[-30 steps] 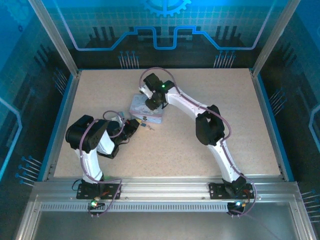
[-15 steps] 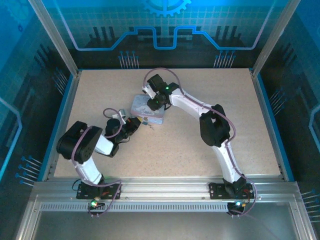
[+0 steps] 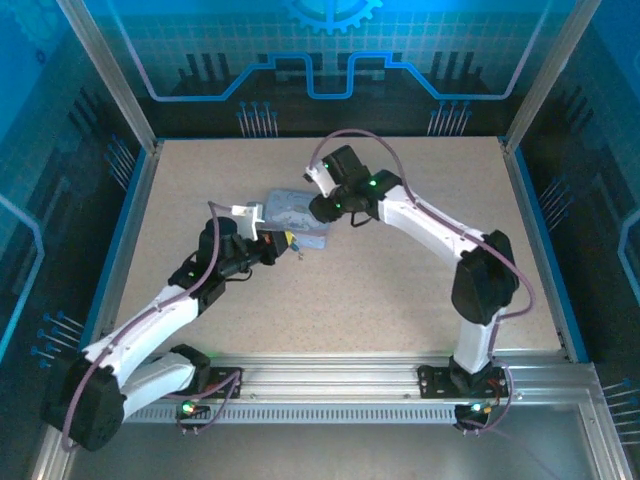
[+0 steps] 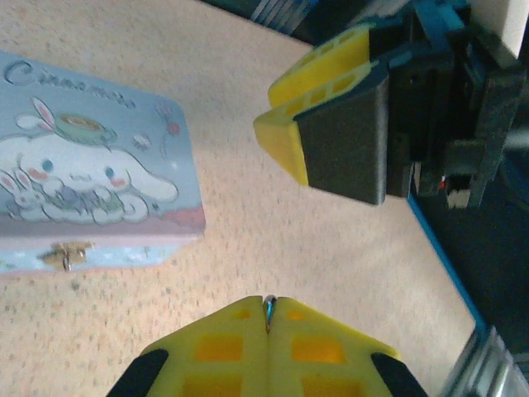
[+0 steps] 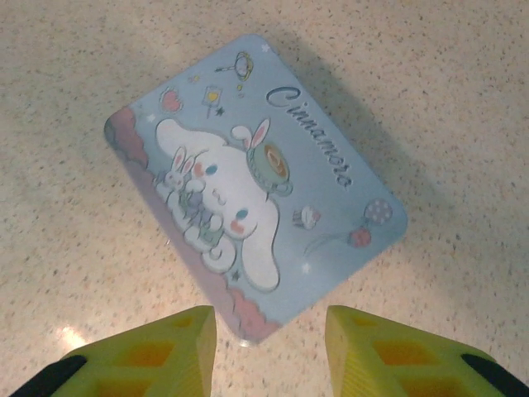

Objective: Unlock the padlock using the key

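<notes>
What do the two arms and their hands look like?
The left arm and right arm have white links, black joints and looping purple cables. The left hand and right hand have yellow fingers with grid-like recesses; a green light glows near the right hand.

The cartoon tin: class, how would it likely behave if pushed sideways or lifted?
The cartoon tin lies flat and low on the table, so it would probably slide rather than tip or roll. Its smooth printed top and rounded corners may be slippery to pinch. It looks rigid and likely light, though its contents are hidden.
</notes>
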`<move>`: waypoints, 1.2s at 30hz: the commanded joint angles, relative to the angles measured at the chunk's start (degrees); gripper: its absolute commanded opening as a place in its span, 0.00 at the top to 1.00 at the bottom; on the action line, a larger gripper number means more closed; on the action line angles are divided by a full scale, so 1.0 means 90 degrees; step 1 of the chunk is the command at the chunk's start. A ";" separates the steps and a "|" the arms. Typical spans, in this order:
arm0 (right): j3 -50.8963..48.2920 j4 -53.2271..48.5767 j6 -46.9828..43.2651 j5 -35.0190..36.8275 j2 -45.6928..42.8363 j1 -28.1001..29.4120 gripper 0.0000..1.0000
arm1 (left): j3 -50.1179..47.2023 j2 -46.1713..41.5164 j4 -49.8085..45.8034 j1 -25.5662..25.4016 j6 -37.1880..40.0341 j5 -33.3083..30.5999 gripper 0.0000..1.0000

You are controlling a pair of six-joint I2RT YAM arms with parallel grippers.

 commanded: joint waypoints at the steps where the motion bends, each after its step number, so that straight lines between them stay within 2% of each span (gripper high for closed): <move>1: -0.0888 0.0339 0.0322 0.0083 -0.0603 -0.0052 0.60 | 0.0370 -0.0170 -0.2291 -0.0385 0.0862 -0.0145 1.00; 6: -0.2389 0.0723 0.0658 0.0234 -0.1575 -0.0132 0.60 | 0.0477 0.0136 -0.2860 -0.0917 0.0806 -0.0135 1.00; 12: -0.3614 0.1147 0.0983 0.0256 -0.2333 -0.0233 0.60 | 0.0430 0.1016 -0.2171 -0.1257 0.0559 -0.0041 1.00; 22: -0.4888 0.1957 0.1388 0.0036 -0.2334 -0.0238 0.59 | 0.1233 0.2646 -0.1758 -0.1315 0.0643 0.0046 1.00; 27: -0.5078 0.2212 0.1425 0.0081 -0.2263 -0.0238 0.59 | 0.1514 0.3102 -0.1665 -0.1321 0.0788 -0.0217 0.95; 30: -0.5095 0.2302 0.1401 0.0102 -0.2245 -0.0240 0.59 | 0.1698 0.3320 -0.1673 -0.1315 0.0921 -0.0396 0.88; 32: -0.5089 0.2326 0.1382 0.0116 -0.2223 -0.0238 0.59 | 0.1842 0.3480 -0.1705 -0.1320 0.0962 -0.0441 0.75; 36: -0.5130 0.2393 0.1371 0.0206 -0.2259 -0.0235 0.58 | 0.2002 0.3575 -0.1752 -0.1315 0.1032 -0.0534 0.62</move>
